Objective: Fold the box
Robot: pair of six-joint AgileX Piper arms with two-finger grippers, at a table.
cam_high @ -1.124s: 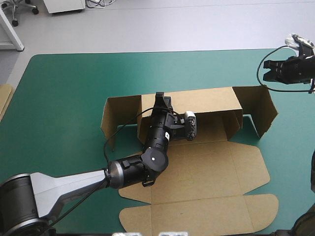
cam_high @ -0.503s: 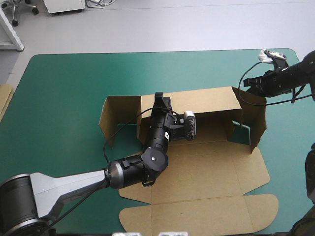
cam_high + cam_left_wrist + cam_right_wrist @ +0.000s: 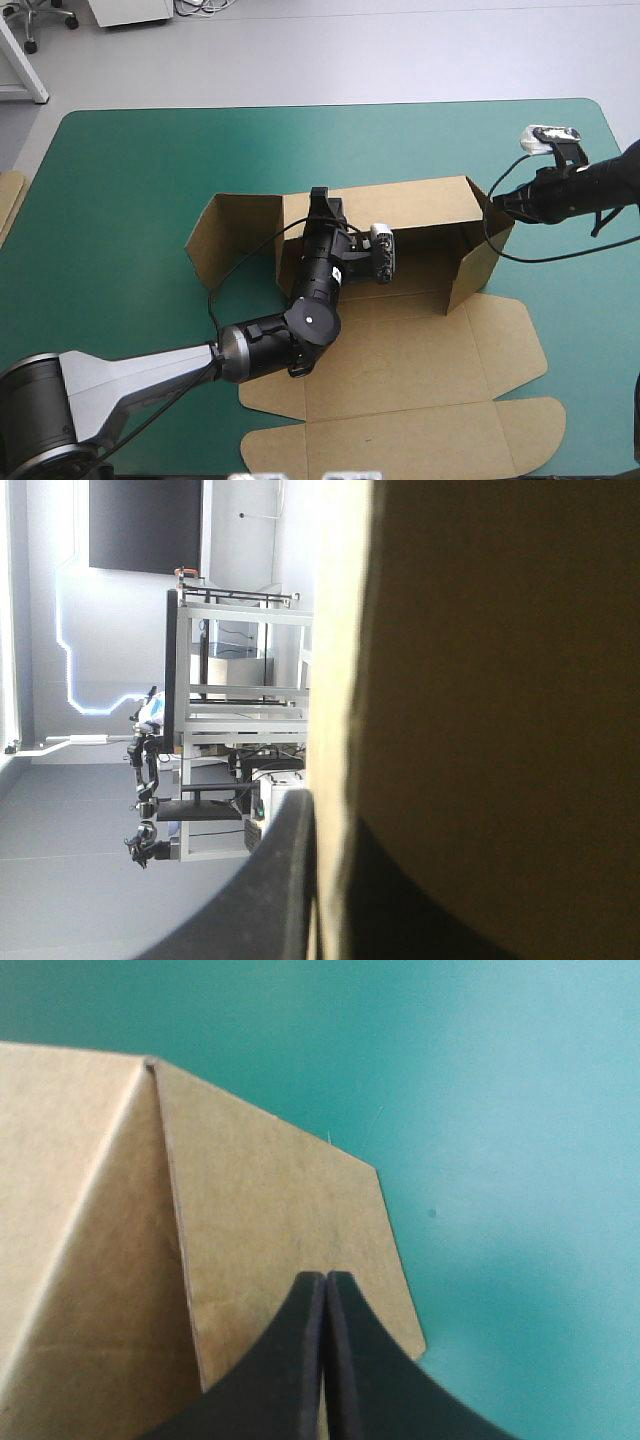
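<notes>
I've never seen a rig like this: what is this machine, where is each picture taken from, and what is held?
It is a robot with two arms, each ending in a black two-fingered pincer. One picture looks down from above; the other two come from cameras on the wrists. On the teal-green table cover lies a brown cut-cardboard box, partly raised. The left pincer is shut on the box's raised top panel; the right pincer, shut and holding nothing, sits against the right side flap.
</notes>
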